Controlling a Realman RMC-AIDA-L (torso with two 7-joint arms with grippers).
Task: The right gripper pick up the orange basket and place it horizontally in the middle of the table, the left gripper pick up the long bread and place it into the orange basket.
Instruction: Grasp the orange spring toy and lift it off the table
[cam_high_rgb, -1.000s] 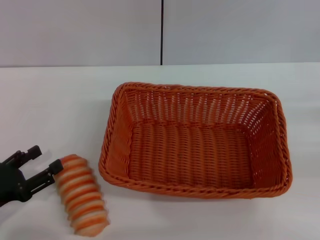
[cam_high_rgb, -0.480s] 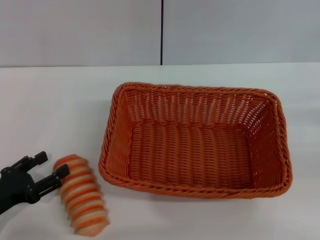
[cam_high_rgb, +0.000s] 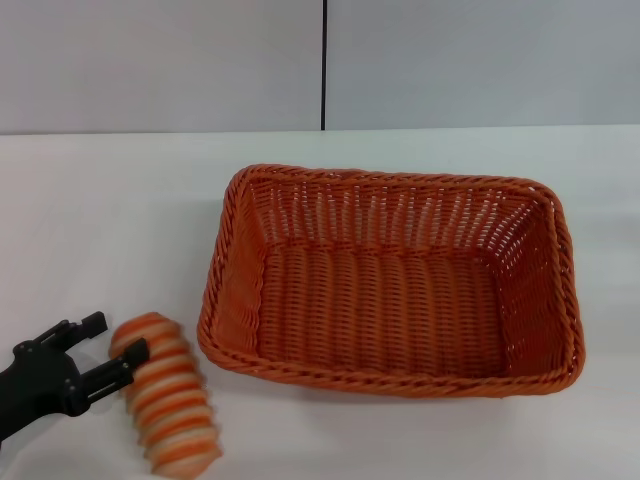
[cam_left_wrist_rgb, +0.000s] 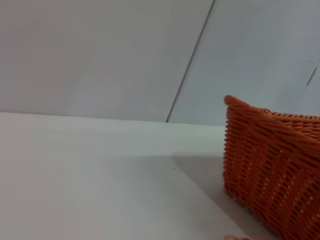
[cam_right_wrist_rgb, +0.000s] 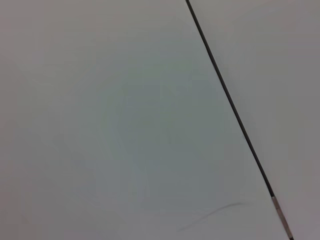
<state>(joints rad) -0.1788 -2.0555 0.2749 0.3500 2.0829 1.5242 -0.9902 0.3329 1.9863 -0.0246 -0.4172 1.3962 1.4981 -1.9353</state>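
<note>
Basket (cam_high_rgb: 390, 280) sits mid-table (cam_high_rgb: 100, 220); bread (cam_high_rgb: 167, 393) lies off its front-left corner near the front edge, left gripper (cam_high_rgb: 113, 352) jaws apart, one finger touching it.

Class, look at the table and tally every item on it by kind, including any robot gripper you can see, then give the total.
Orange basket: 1
Long bread: 1
Left gripper, open beside the bread: 1
Total: 3, all on or over the table
</note>
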